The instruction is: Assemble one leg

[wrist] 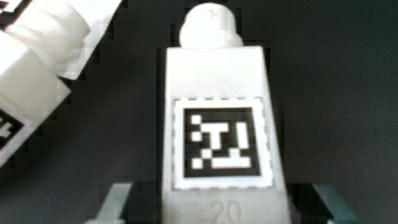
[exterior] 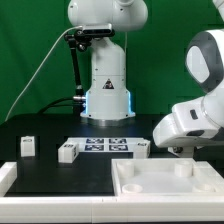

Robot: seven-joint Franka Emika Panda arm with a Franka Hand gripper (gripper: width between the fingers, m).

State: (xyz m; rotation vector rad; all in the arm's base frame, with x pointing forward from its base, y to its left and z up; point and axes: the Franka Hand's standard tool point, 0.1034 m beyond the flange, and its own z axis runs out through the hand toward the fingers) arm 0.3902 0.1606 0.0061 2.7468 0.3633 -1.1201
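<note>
**Leg clamped between the fingers, hand low at the table's edge**

The gripper (wrist: 217, 203) holds the leg (wrist: 217, 110). In the wrist view its two grey fingers (wrist: 128, 205) press against the long sides of the white block with no gap showing. The leg's square black-and-white tag faces the wrist camera. Its narrower rounded end points straight out past the fingertips.

Just beside the held leg, off one side of the hand, lies another white piece (wrist: 39, 55). A sliver of tag shows at its edge. Too little of it shows to say which part it is.

In the exterior view the hand hangs low over the black table (exterior: 60, 178), right above the far rim of the large white panel (exterior: 160, 195). The leg itself is partly hidden there.

The nearest loose block (exterior: 143, 148) sits close to the hand, toward the exterior view's left. Past it lies the marker board (exterior: 105, 145). A second loose block (exterior: 68, 152) touches or nearly touches the board's far end. A third loose block (exterior: 28, 146) stands well apart from the hand.

Farthest back is the robot base (exterior: 107, 80), against a green backdrop (exterior: 30, 50).
</note>
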